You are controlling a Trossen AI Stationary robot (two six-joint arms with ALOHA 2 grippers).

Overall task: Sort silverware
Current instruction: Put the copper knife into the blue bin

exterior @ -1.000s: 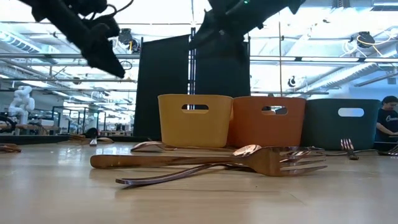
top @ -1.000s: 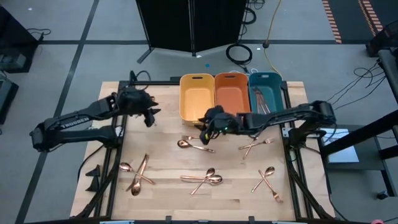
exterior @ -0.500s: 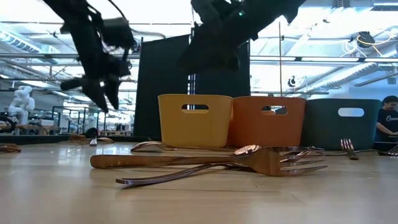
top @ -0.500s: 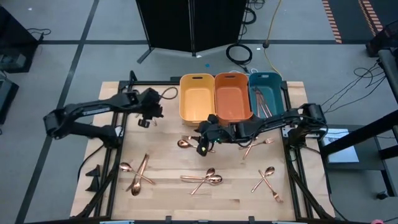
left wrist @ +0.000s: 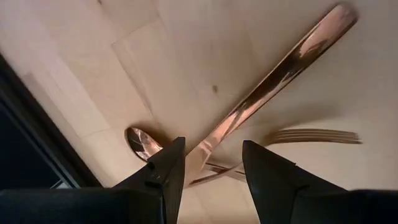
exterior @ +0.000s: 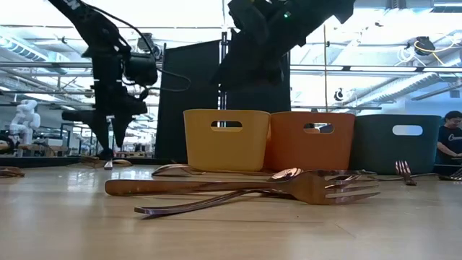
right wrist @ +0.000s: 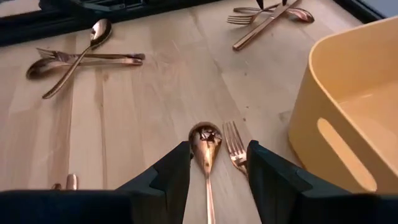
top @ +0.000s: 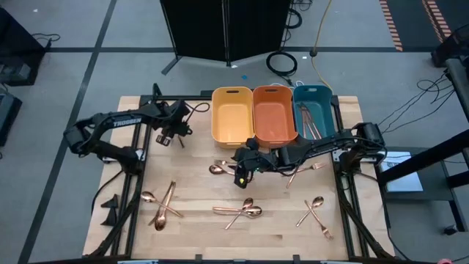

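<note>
Copper silverware lies in loose piles on the wooden table [top: 198, 242]. A spoon [right wrist: 205, 140] and a fork [right wrist: 235, 149] lie side by side near the yellow bin [top: 231, 114]. My right gripper [right wrist: 217, 146] hovers part open well above them, slanting down, with the spoon's bowl showing between its fingers [top: 240, 176]. My left gripper [top: 165, 138] points down over the table's far left part and is part open with nothing in it [left wrist: 211, 146]. Its wrist view shows a pile of knife, spoon and fork [left wrist: 249, 118] below it.
Yellow, orange [top: 273, 114] and teal [top: 313, 110] bins stand in a row at the far edge; the teal one holds several pieces. More piles lie near left [top: 161, 205], near middle [top: 242, 210], near right [top: 314, 213] and right of centre [top: 300, 172].
My left gripper has come down from high over the far left of the table, rolling its wrist and tipping until its fingers point down. My right gripper has sunk a little and moved toward the near edge, over the spoon and fork. No silverware has moved.
</note>
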